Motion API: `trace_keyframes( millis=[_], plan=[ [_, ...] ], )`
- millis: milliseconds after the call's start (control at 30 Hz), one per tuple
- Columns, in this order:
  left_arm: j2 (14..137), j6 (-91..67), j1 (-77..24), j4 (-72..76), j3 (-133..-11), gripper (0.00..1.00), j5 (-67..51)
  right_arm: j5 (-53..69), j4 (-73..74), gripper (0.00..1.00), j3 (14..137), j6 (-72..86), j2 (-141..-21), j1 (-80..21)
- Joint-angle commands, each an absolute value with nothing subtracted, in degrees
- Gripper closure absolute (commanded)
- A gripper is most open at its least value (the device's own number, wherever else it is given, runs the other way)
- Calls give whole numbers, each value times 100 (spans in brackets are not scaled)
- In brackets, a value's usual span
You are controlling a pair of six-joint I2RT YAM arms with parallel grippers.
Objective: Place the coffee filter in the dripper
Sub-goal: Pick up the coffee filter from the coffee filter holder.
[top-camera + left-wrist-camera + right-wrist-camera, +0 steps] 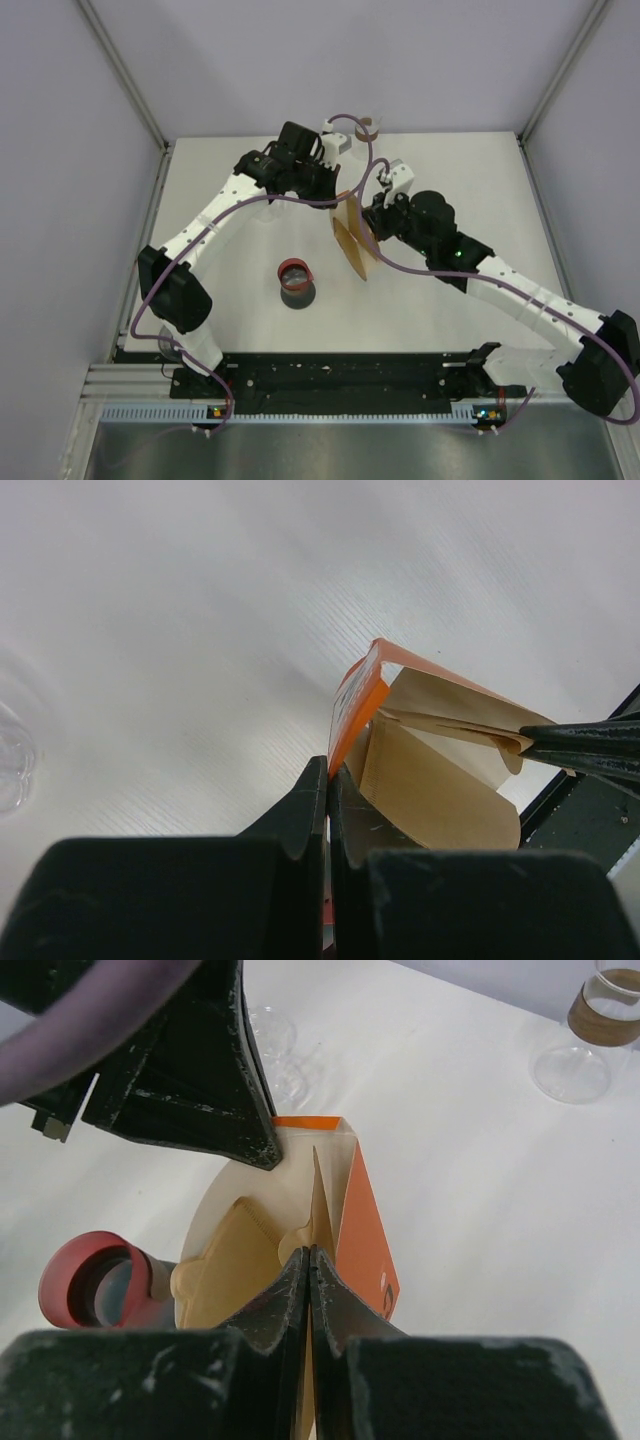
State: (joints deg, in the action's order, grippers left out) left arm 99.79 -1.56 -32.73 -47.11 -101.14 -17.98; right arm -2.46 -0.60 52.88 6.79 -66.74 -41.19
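Coffee filter (430,790): tan paper cone, standing in the open mouth of the orange filter box (355,695), with more papers stacked behind it. The box is held up over the middle of the bench (230,300), towards the far edge.
Right gripper (310,1255): fingers pressed together, pinching the upper edge of one filter at its folded seam.
Left gripper (327,770): fingers pressed together on the box wall, holding it up by one side.
Dripper: I take the red-rimmed cup (295,270) for it. It stands on the bench nearer the near edge, apart from the box and to its left in the top view. A glass carafe (580,1040) stands at the far edge.
Weight: judged almost nothing, so it will flutter and swing from its pinch.
Stiffness: soft, thin paper that creases or tears if pulled sideways against the box.
Surface: dry and matte, likely clinging to its neighbours, so two may come out together.
Where to hold: the seam edge near the rim, as it is held now, since that fold is the firmest part. The flat wall would crumple.
Risk: the cardboard wall may bend or slip in the one-sided grip as the filter is drawn out.
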Motion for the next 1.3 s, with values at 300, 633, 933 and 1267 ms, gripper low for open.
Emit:
trace_keyframes(
  millis=[300, 633, 933, 1267],
  plan=[
    [9826, -141, -3296, -4500, -10195, 100, -1820, 1554, -683, 100, 5011, 737, -6653, -3657],
    [10291, 95, -3305, -4184, -10151, 100, -1407, 1257, -694, 100, 4650, 739, -6539, -3560],
    [11029, 343, -3305, -3911, -10160, 100, -1485, 1784, -2363, 100, 3657, 1072, -6925, -2980],
    [11206, 448, -3296, -3779, -10037, 100, -1512, 1741, -2338, 100, 3621, 1028, -6839, -2900]
  ],
)
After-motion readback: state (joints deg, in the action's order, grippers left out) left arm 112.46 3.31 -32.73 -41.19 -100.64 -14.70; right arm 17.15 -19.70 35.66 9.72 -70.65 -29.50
